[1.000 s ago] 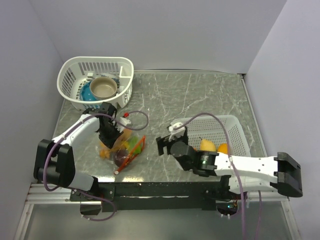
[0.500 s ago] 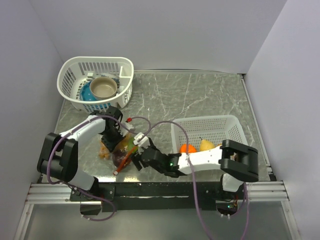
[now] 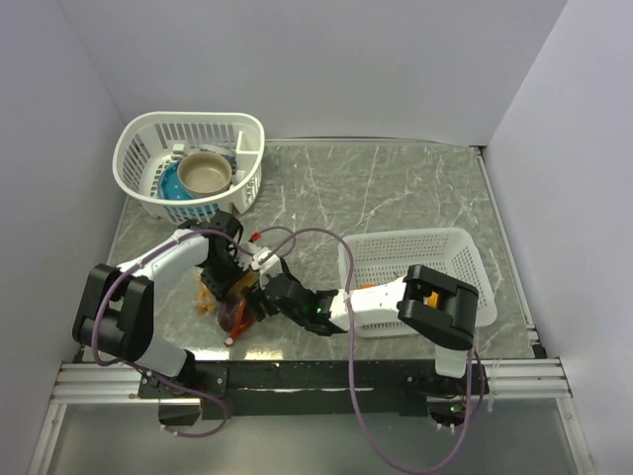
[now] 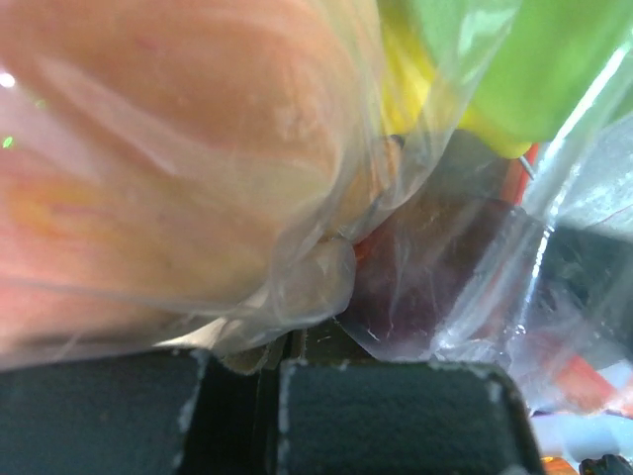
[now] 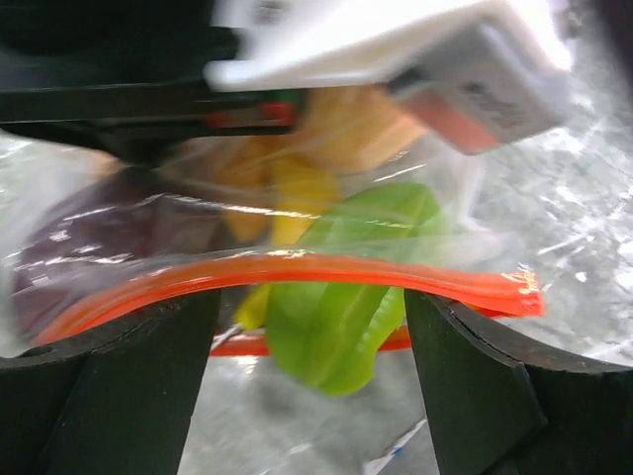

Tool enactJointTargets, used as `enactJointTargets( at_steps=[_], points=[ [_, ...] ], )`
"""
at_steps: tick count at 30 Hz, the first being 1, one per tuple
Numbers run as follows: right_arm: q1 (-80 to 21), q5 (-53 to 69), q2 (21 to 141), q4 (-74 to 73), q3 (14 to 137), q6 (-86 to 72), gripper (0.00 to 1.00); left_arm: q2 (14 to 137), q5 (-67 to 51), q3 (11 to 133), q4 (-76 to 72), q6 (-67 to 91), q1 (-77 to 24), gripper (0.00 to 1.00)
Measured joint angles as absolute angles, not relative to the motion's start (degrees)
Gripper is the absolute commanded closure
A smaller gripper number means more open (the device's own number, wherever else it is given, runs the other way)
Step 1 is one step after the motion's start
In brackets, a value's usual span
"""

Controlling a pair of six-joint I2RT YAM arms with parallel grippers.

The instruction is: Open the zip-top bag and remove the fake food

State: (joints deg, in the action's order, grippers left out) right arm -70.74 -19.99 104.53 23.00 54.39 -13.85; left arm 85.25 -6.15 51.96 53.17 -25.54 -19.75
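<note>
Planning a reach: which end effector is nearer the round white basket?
Left. Left end effector sits just nearside of the round basket; right end effector is farther, at the zip-top bag.

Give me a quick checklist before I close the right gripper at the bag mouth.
1. Left gripper shut on the clear crinkly zip-top bag: ok.
2. Right gripper open, straddling the orange-red zip strip: ok.
3. Zip parted, green plastic toy piece poking through: ok.
4. Right gripper lined up on one strip half only: cannot tell.
5. Room in the white mesh basket on the right: cannot tell, arm covers part.
</note>
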Motion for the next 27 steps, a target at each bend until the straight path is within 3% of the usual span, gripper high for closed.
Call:
enactJointTargets(
  at_steps=[9,18,20,24,27],
  points=[
    [-68.2,-19.6,107.5,22.2,56.7,-15.3,0.22,85.2,-6.1,52.0,53.2,-25.7,-19.8,0.99],
    [-67.5,-19.5,108.6,23.4,56.8,-16.4,0.44,85.1,-5.1,52.0,53.3,-25.7,-19.8,0.99],
    [-67.4,-19.6,108.3,23.8,56.1,-16.7,0.41,85.1,-4.8,52.0,53.4,-25.7,-19.8,0.99],
    [-67.5,-17.6,106.3,22.6,52.9,-17.6,0.24,85.1,-4.6,52.0,53.4,-25.8,-20.0,0.99],
    [-68.0,-16.2,106.1,19.0,52.5,-17.9,0.25,85.1,-4.6,52.1,53.6,-25.8,-20.0,0.99]
  ],
)
